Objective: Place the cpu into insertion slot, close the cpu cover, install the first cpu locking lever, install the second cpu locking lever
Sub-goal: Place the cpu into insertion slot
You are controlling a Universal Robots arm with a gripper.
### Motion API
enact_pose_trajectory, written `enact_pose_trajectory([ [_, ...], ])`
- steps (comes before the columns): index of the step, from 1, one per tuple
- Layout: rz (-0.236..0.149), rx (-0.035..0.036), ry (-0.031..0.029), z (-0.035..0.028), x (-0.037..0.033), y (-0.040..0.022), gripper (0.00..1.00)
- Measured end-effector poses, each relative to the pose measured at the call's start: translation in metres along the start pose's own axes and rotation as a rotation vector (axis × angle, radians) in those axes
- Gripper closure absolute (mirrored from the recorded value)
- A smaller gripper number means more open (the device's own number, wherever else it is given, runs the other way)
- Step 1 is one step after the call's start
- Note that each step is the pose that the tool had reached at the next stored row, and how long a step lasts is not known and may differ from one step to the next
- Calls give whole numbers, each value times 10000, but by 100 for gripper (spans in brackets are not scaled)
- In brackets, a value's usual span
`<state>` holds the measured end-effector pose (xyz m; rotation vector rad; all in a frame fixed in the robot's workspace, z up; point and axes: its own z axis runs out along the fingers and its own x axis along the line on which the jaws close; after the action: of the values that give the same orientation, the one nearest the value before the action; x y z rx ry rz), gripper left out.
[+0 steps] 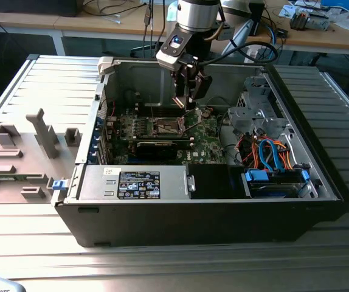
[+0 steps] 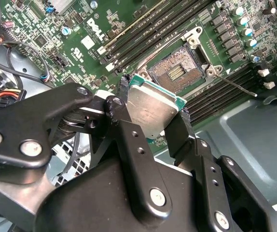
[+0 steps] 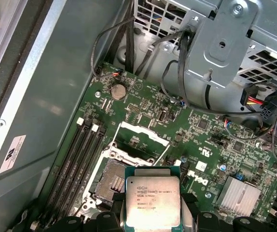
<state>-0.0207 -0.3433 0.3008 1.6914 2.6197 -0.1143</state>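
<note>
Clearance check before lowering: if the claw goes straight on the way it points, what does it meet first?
Probably the open socket on the green board. The claw holds the chip over it, and nothing shows between them. Depth is unclear, so exact alignment can't be confirmed.

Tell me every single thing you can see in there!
cpu: one, silver-grey, held in the gripper, close to the slot.
insertion slot: one, dark with a silvery rim, on the motherboard, nothing in it.
cpu cover: one, silvery, swung open beside the slot.
motherboard: one, green, inside the case.
memory slots: several, black, beside the slot.
coin battery: one, silver, on the motherboard.
cables: several, blue and orange, at the exterior view's right.
computer case: one, black and grey, open, on the table.
table: one, silver, under the case.
gripper: one, black, shut on the cpu.
</note>
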Motion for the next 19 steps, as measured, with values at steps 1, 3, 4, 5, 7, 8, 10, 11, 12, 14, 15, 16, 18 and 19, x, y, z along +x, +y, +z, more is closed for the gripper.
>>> enact_pose_trajectory([
  [1,10,2,-2,0,0,0,46],
  [3,45,9,-10,0,0,0,46],
  [4,55,11,-13,0,0,0,46],
  [5,66,13,-16,0,0,0,46],
  [7,85,17,-21,0,0,0,46],
  [8,101,20,-25,0,0,0,46],
  [10,132,25,-31,0,0,0,46],
  [11,139,26,-32,0,0,0,46],
  [12,147,27,-34,0,0,0,46],
  [14,160,30,-38,0,0,0,46],
  [15,168,31,-40,0,0,0,46],
  [16,176,33,-42,0,0,0,46],
  [18,191,36,-45,0,0,0,46],
  [19,202,39,-49,0,0,0,46],
])
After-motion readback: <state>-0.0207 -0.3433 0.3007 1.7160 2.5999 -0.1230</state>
